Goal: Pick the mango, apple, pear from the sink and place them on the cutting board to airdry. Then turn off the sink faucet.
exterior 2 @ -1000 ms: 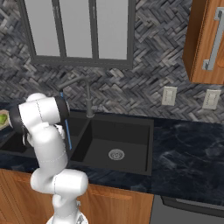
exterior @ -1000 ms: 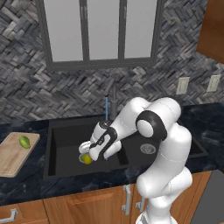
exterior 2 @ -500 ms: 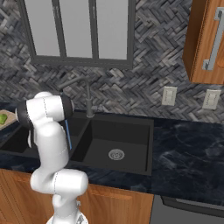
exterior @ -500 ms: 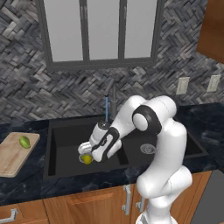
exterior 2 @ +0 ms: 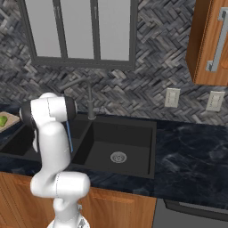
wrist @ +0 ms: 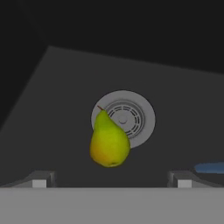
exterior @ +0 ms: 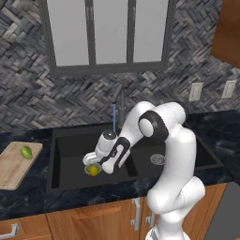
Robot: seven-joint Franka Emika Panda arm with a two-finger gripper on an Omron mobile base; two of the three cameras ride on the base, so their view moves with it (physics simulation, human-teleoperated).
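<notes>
Right now your gripper [wrist: 111,183] hangs low in the left basin of the sink [exterior: 61,176], jaws spread wide with nothing between them. In the hand view the two finger tips [wrist: 40,180] stand apart at the bottom, and the pear [wrist: 109,141] lies just beyond them on the basin floor, roughly centred in the gap. It is yellow-green with a reddish blush low on one side, its narrow end and stem lying over the round silver drain [wrist: 138,118]. You can see a sliver of blue at the right edge of that view; what it is cannot be told there.

From the left base view, the gripper [exterior: 93,165] sits just above the yellow fruit [exterior: 93,170] at the drain, the forearm reaching down from the white arm [exterior: 164,140]. A thin blue stream of water [exterior: 114,117] falls from the sink faucet [exterior: 122,105] behind the wrist, near the divider.

Further left, the cutting board [exterior: 11,166] lies on the dark counter [exterior: 28,201], beside the sink, with one green elongated fruit [exterior: 26,151] resting on it. The right basin's drain [exterior 2: 118,156] shows bare.
</notes>
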